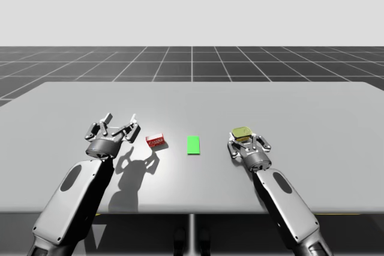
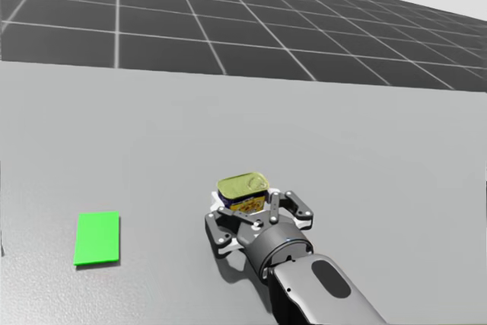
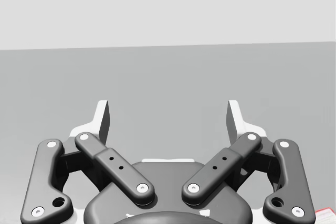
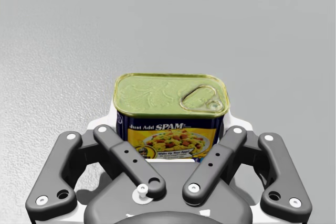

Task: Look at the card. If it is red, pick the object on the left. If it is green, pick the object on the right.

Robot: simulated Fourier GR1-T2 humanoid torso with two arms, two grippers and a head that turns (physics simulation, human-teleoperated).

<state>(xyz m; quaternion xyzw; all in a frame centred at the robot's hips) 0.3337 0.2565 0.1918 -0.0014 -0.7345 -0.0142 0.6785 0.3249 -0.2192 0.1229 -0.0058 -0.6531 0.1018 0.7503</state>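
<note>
Left to right: my left gripper (image 1: 120,118) hangs spread and empty above the table (image 1: 300,106); a red box (image 1: 155,141) lies just beside it; the card (image 1: 193,144) is green, selecting the right-hand object. My right gripper (image 2: 243,203) clasps that yellow-lidded rectangular can (image 1: 242,131), which rests on the table. The grasping step seems in hand; next comes a straight lift. Count: one card, one box, one can, two grippers.

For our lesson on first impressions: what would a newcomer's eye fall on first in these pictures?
The bright green card lying flat in the middle of the table stands out first. Next, the blue and yellow can with its gold lid, upright between the fingers of my right gripper, to the card's right. Left of the card lies a small red box, beside my open left gripper.
</note>
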